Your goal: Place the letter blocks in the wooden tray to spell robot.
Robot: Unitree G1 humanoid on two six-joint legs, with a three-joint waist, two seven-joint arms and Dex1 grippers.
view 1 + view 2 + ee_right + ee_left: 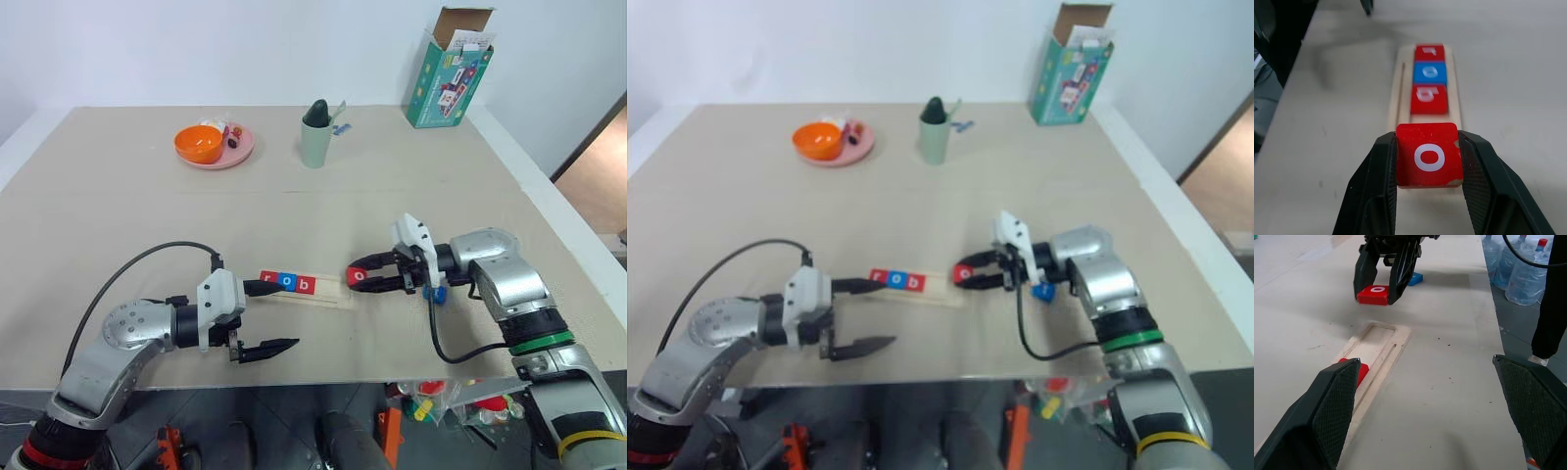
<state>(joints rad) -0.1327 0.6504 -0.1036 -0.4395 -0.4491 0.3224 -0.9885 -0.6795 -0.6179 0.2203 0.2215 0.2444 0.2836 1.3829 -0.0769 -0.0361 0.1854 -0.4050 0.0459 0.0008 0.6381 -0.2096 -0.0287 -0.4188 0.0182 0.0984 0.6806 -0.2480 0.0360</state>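
The wooden tray [335,298] lies near the table's front, with a red r [269,279], a blue o [286,282] and a red b [306,286] seated in its left part. My right gripper [361,277] is shut on a red o block [1430,155], holding it just above the table past the tray's empty right end. A blue block [439,293] lies on the table under my right wrist. At the tray's left end my left gripper [279,316] stands wide open with nothing between its fingers; one finger [263,287] lies along the r tile.
At the back stand a pink plate [240,149] with an orange bowl [199,144], a green cup [313,140] and a teal box [449,78]. The table's front edge runs just below my left gripper. Water bottles [1528,264] and a person's leg [1552,308] are beside the table.
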